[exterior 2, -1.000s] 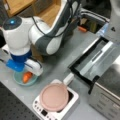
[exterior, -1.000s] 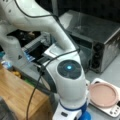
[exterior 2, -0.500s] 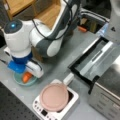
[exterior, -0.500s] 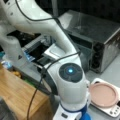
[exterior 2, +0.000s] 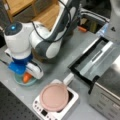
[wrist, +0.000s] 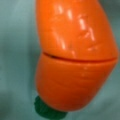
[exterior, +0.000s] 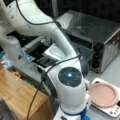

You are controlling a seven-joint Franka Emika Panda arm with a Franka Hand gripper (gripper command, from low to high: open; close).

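Front views high, opposed; wrist close over carrot (wrist: 75,57).

We are looking at an arm (exterior 2: 50,37) built of glossy white, rounded shells, and grey bands are showing between the shells at its joints. A dark round cap (exterior: 69,76) is sitting on the end of one joint, and a small blue light is glowing at its centre; in both front views the same cap (exterior 2: 13,27) is showing that glow. A thin black cable (exterior: 47,72) is running along the outside of the links and hanging loose in a loop. Below the wrist we are seeing a bright blue collar (exterior 2: 18,66), and a white tool (exterior 2: 31,75) with rounded edges is sitting under it.
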